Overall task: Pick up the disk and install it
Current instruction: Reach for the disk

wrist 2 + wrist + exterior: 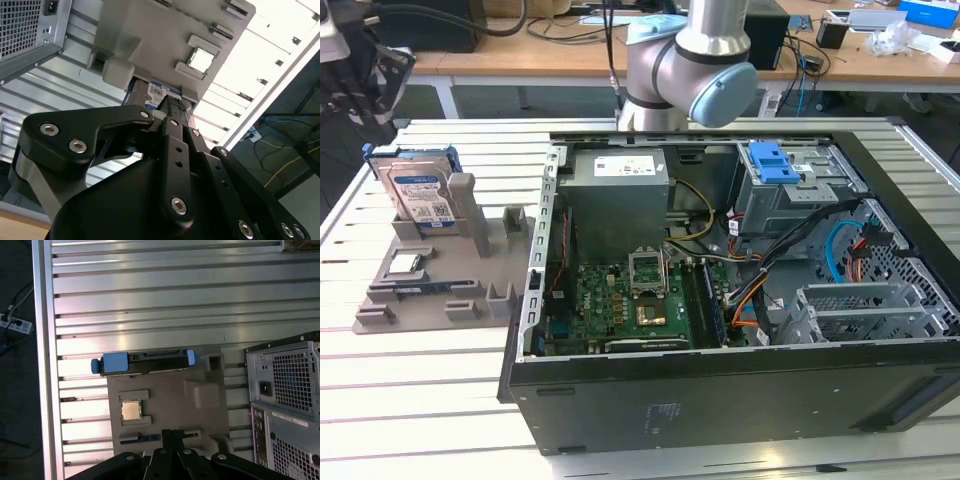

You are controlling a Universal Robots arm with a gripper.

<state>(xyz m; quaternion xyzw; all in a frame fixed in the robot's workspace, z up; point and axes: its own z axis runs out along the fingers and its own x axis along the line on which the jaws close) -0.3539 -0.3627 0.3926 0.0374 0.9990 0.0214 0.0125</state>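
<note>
Hand (pixel 172 434) poised above the grey fixture (pixel 170 390), apart from the disk (pixel 420 195); fingers look drawn together, gripping nothing.

The disk stands on edge in a slot of the fixture, on the tabletop (pixel 420 400) at the exterior view's left of the open computer case (pixel 720 400); to take it cleanly, I judge, the fingers should spread first, line up across the thin upper edge between the blue rails, and come straight down, so that the disk leaves its slot without tilting or scraping; the exterior view gives the labelled face and the case's drive bay (pixel 790 195); the first wrist view gives the disk edge-on, with a small square chip (pixel 131 410) lying flat in the fixture near it; the second wrist view catches a strip of label just past a fingertip (pixel 172 102).
</note>
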